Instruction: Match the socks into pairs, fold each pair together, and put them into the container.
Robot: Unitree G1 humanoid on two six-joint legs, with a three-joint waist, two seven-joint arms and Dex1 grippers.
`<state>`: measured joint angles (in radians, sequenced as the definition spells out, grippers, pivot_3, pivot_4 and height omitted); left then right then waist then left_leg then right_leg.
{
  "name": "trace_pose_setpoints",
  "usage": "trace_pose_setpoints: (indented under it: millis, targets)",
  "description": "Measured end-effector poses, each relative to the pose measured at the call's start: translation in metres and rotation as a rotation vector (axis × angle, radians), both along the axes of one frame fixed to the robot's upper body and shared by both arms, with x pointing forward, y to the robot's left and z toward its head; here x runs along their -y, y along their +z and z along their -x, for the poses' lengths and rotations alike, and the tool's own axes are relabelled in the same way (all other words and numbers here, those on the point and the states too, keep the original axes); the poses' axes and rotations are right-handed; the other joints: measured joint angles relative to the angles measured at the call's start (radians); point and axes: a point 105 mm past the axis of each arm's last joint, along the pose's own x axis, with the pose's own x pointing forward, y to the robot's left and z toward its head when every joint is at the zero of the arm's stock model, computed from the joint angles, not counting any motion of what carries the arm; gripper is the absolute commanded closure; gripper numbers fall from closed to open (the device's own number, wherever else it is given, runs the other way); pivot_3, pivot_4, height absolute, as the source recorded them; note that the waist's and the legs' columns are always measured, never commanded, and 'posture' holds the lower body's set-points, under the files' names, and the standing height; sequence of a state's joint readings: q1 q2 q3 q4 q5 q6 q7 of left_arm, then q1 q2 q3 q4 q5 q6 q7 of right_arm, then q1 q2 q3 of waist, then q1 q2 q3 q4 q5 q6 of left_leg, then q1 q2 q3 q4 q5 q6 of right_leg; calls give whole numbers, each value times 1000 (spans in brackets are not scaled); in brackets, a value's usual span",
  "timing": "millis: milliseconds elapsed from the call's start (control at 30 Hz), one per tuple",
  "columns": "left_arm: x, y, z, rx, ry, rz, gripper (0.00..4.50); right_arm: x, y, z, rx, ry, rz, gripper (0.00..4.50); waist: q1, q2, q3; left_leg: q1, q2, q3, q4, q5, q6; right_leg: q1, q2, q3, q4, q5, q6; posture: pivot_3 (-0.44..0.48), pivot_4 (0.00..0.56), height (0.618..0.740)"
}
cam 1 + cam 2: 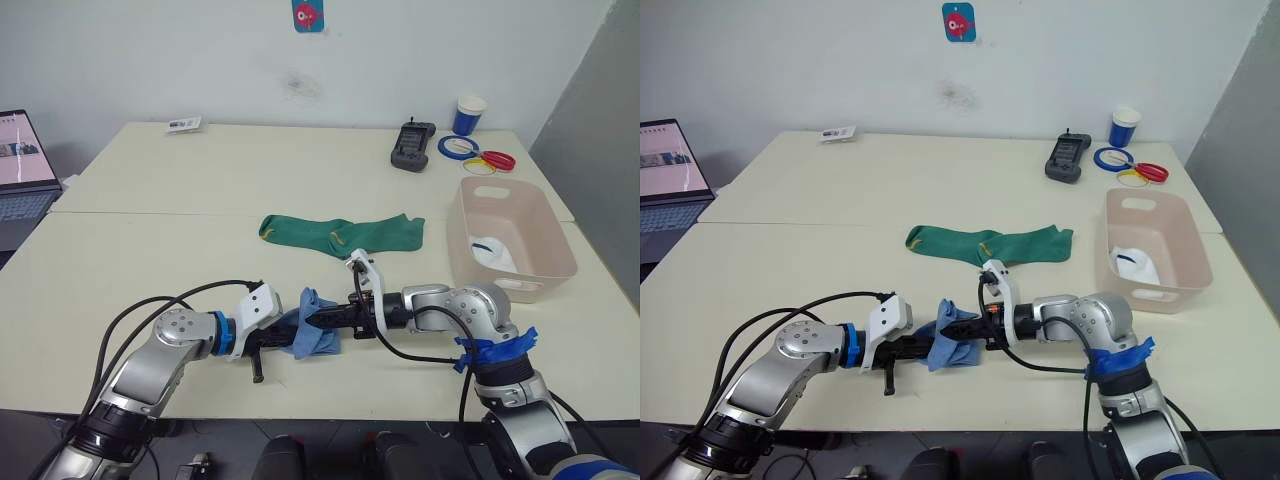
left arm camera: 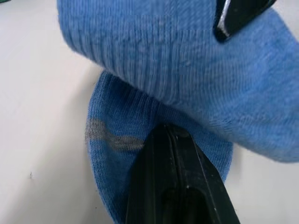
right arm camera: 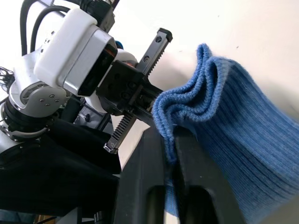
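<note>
Both tools clamp the light blue socks [image 1: 312,322]: left tool [image 1: 290,335] from the left, right tool [image 1: 318,318] from the right (the nearer arm); container [image 1: 560,250] lies far-right.

Laptop [image 1: 25,165] cut off; screen perhaps illegible

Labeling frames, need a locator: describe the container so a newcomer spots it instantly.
On the cream table, look to the robot's right edge, nearer than the blue paper cup and tape rings. The container is the pale pink-beige rectangular tub with rounded corners and slot handles, the one open bin there, with something white inside.
</note>
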<state>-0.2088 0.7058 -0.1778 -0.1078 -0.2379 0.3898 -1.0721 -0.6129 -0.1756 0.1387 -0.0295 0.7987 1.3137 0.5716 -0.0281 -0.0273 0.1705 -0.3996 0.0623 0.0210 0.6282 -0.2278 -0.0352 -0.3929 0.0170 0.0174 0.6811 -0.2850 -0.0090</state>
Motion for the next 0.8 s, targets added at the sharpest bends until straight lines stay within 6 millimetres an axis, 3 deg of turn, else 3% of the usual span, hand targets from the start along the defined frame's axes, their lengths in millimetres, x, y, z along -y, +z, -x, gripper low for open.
trace_pose_setpoints:
  millis: [300,433,567,667,800]
  targets:
    - [0,0,0,0,1,0,4500,7,22,0,-11,24,-116,190,0,0,0,0,0,0,0,0,0,0,0,0,0,0,0,0,150,740]
    - [1,0,-1,1,-4,0,4500,19,26,2,72,42,-105,190,2,0,0,0,0,0,0,0,0,0,0,0,-1,0,0,0,150,740]
    - [0,0,-1,-2,-5,-1,4500,39,4,-8,378,18,59,1167,1,0,0,0,0,0,0,0,0,0,0,0,-1,0,0,0,150,740]
    - [-2,1,-1,-2,-2,-6,4500,33,-10,-6,582,77,92,2263,-2,0,0,1,0,0,0,0,0,-1,1,0,-1,0,0,0,150,740]
    - [-2,0,-1,-5,-3,-6,4500,24,-18,-7,729,115,84,3675,-2,0,0,0,0,0,0,0,0,-1,1,0,0,0,0,0,150,740]
